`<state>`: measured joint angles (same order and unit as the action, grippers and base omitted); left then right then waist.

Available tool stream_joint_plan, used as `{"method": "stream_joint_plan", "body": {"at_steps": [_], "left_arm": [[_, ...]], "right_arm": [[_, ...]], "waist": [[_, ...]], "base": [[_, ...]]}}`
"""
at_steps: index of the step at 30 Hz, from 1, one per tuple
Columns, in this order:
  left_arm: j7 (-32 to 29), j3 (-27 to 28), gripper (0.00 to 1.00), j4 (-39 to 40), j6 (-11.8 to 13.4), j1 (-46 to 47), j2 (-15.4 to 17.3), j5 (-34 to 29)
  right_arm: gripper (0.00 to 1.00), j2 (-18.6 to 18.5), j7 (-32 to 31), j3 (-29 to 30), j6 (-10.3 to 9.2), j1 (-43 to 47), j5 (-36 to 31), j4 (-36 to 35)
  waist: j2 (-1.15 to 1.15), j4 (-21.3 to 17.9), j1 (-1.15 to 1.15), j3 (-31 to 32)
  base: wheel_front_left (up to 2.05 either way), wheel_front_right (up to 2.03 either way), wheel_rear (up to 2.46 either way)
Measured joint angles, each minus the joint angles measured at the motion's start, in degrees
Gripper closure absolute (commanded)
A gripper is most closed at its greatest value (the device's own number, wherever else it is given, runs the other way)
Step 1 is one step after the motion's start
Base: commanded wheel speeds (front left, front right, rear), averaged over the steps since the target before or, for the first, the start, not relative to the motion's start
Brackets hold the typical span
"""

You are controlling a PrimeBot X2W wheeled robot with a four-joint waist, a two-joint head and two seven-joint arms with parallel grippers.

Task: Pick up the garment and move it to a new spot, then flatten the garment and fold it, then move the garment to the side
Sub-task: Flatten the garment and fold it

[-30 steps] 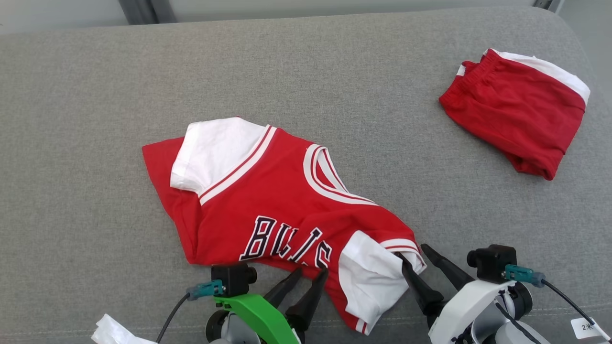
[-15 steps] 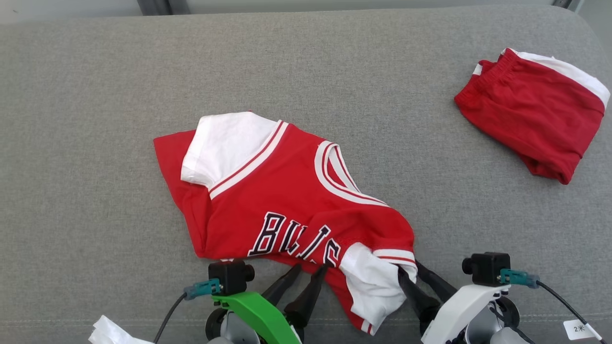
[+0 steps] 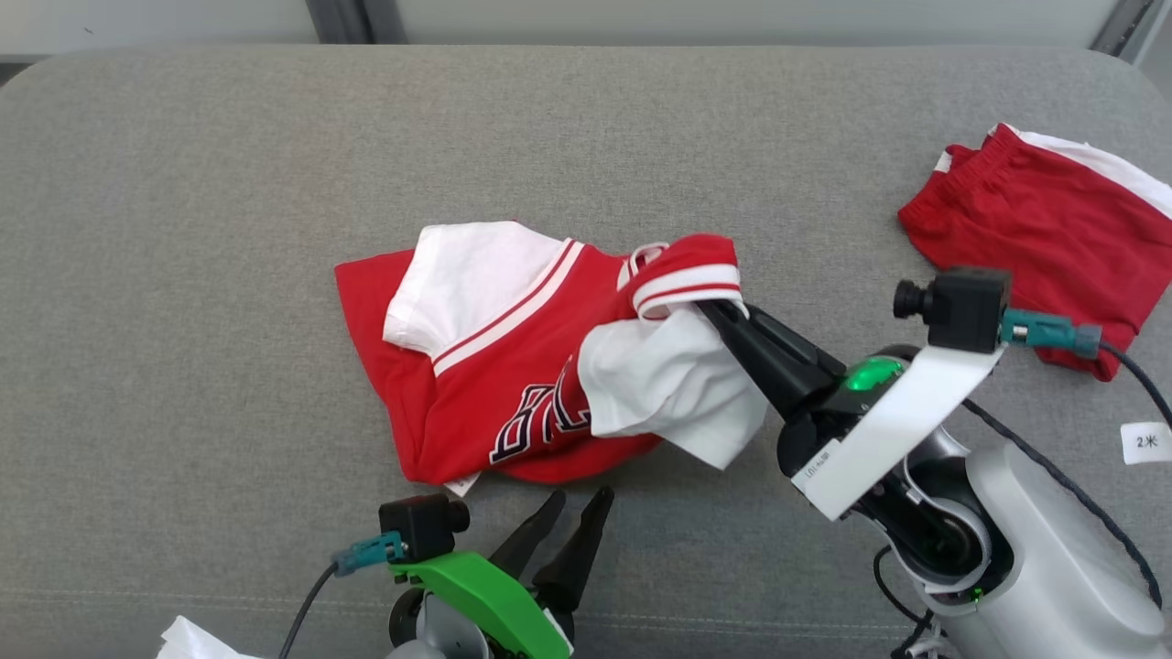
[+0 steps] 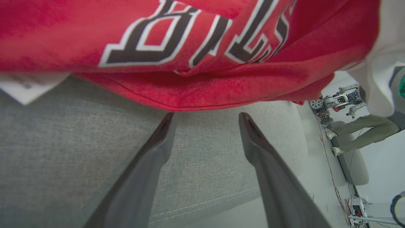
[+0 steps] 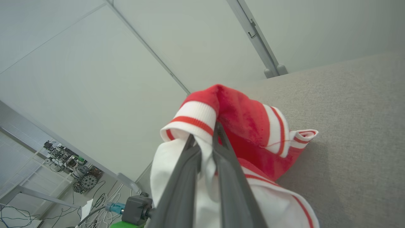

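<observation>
Red garment (image 3: 476,394) at centre frame — white sleeves, red-and-white striped trim, black lettering outlined in white. Beneath, a plain grey woven cushion (image 3: 183,229). At upper right, red shorts (image 3: 1025,229) with a white band. Lower centre-left, left gripper (image 3: 581,494) — dark with bright green; mid right, right gripper (image 3: 723,311), dark with white.

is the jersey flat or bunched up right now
The jersey is bunched, not flat. The right gripper is shut on its white sleeve and holds that corner up over the body, partly covering the lettering.
</observation>
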<state>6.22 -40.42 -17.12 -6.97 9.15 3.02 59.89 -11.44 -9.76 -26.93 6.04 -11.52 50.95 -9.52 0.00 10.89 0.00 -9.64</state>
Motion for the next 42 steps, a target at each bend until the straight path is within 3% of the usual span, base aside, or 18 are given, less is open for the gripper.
{"method": "stream_joint_plan", "body": {"at_steps": [5,10,16,23,27,34,42], "left_arm": [[0.69,-1.49,0.00,0.02,-0.01,0.05,-0.11,1.01],[2.21,-3.71,0.00,1.15,-0.02,0.29,-0.13,3.60],[4.32,-5.60,0.00,2.87,-0.02,1.30,-0.15,6.53],[6.26,-5.31,0.00,3.74,-0.02,1.81,-0.13,7.15],[7.00,-5.83,0.00,4.22,-0.02,3.89,-0.12,7.76],[7.53,-10.48,0.00,4.57,-0.08,9.90,-0.18,6.24],[7.71,-15.10,0.00,0.76,-0.08,11.61,-0.29,5.88]], "right_arm": [[1.00,0.82,-6.98,-0.13,-0.31,-6.10,4.72,-4.08],[1.00,3.15,-12.00,2.59,-5.94,-12.12,8.25,-4.13],[1.00,6.13,-14.54,9.07,-14.67,-20.73,9.65,0.41],[1.00,7.10,-14.83,12.32,-14.52,-30.80,8.15,7.56],[1.00,7.00,-15.08,13.29,-14.16,-32.01,7.37,11.93],[1.00,6.94,-15.60,15.64,-14.12,-31.96,5.57,18.71],[1.00,7.20,-16.04,16.29,-14.12,-32.68,4.95,21.39]], "waist": [[0.00,2.26,0.00,1.03],[0.00,5.34,0.00,1.97],[0.00,9.77,0.00,2.79],[0.00,13.46,0.00,2.62],[0.00,14.40,0.00,1.41],[0.00,14.48,0.00,-0.88],[0.00,12.70,0.00,-1.59]], "base": [[0.00,0.00,0.00],[0.00,0.00,0.00],[0.00,0.00,0.00],[0.00,0.00,0.00],[0.00,0.00,0.00],[0.00,0.00,0.00],[0.00,0.00,0.00]]}}
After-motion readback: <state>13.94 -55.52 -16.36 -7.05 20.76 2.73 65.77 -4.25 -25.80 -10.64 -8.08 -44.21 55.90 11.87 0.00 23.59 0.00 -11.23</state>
